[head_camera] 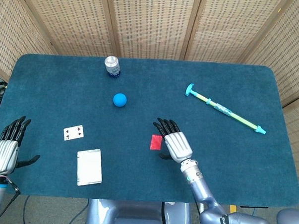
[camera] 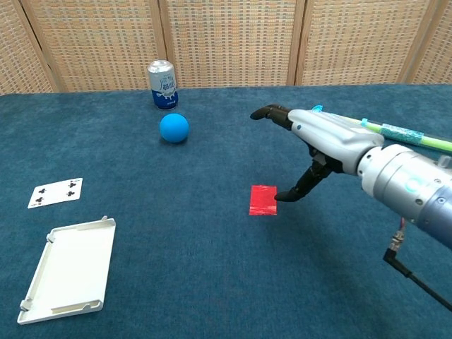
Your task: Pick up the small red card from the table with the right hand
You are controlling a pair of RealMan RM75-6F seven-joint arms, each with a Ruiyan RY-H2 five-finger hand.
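The small red card (head_camera: 155, 142) (camera: 263, 200) lies flat on the blue table near its middle. My right hand (head_camera: 173, 141) (camera: 316, 145) hovers just to the card's right, fingers spread and stretched forward, thumb hanging down close to the card's right edge; it holds nothing. Whether the thumb touches the card I cannot tell. My left hand (head_camera: 6, 145) rests open at the table's left front edge, far from the card, and shows only in the head view.
A blue ball (head_camera: 119, 100) and a drink can (head_camera: 112, 66) stand behind the card. A playing card (head_camera: 73, 132) and a white card case (head_camera: 89, 167) lie at the left. A blue-green pump rod (head_camera: 224, 109) lies at the back right.
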